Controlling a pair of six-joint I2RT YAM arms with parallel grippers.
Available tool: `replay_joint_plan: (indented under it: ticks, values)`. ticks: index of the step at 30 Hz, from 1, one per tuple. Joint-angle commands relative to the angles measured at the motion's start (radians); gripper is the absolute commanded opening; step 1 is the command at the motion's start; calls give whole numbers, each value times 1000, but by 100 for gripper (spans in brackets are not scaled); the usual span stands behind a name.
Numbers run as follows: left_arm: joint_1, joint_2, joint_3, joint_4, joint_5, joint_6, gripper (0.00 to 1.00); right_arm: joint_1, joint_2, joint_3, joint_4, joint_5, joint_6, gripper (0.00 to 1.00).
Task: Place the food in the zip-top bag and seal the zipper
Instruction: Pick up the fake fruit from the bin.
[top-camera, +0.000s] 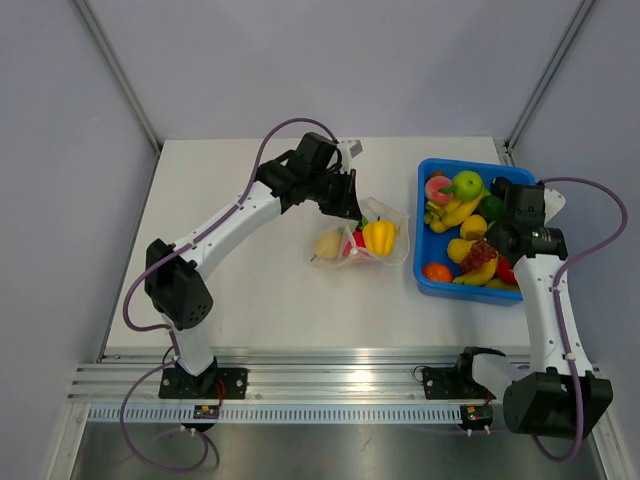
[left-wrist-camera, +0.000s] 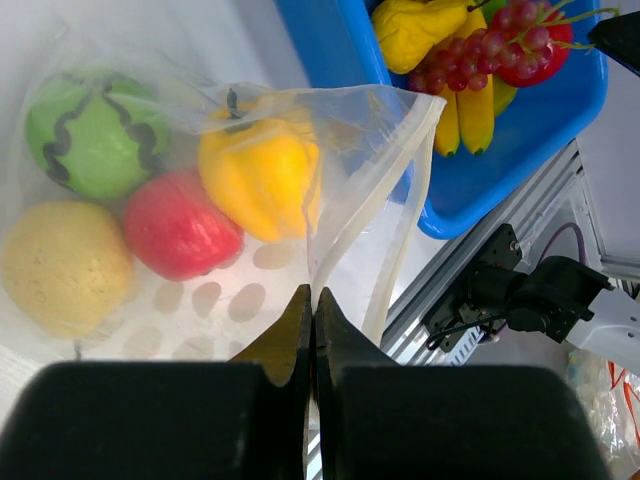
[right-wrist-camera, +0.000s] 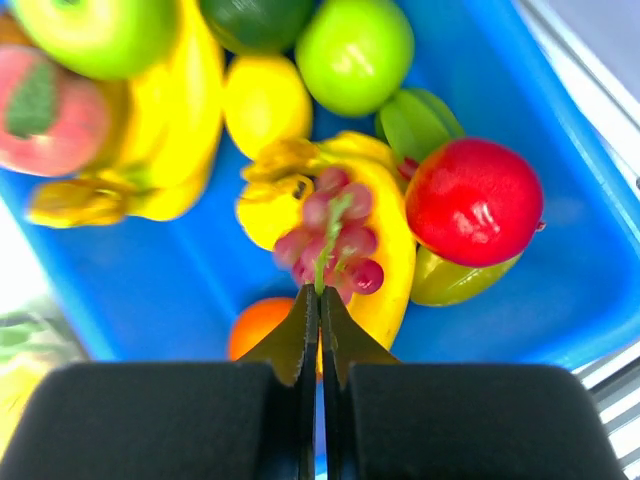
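The clear zip-top bag (top-camera: 390, 250) lies mid-table with its mouth toward the blue bin. It holds a yellow pepper (left-wrist-camera: 258, 170), a red fruit (left-wrist-camera: 180, 225), a green striped fruit (left-wrist-camera: 95, 130) and a pale yellow fruit (left-wrist-camera: 62, 265). My left gripper (top-camera: 352, 212) is shut on the bag's upper wall near the mouth (left-wrist-camera: 312, 290); the zipper strip (left-wrist-camera: 398, 225) runs beside it. My right gripper (top-camera: 497, 240) is over the bin, shut on the green stem of a red grape bunch (right-wrist-camera: 335, 235), which sits over a banana (right-wrist-camera: 385, 260).
The blue bin (top-camera: 440, 288) at the right holds several more fruits: a red apple (right-wrist-camera: 474, 200), green apples (right-wrist-camera: 355, 50), bananas (right-wrist-camera: 170, 130), an orange (right-wrist-camera: 258, 325) and a peach (right-wrist-camera: 45, 110). The metal rail (top-camera: 330, 385) runs along the near table edge.
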Motion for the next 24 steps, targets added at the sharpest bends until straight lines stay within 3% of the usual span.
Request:
replay_joint_plan:
  ticks: [1, 18, 24]
  values:
    - [3, 16, 70, 35, 25, -13, 0, -5, -42, 82, -43, -13, -25, 0]
    - [0, 50, 101, 43, 36, -30, 0, 27, -22, 450, -98, -281, -30, 0]
    - [2, 67, 109, 57, 51, -51, 0, 249, 33, 606, -104, -185, 5, 0]
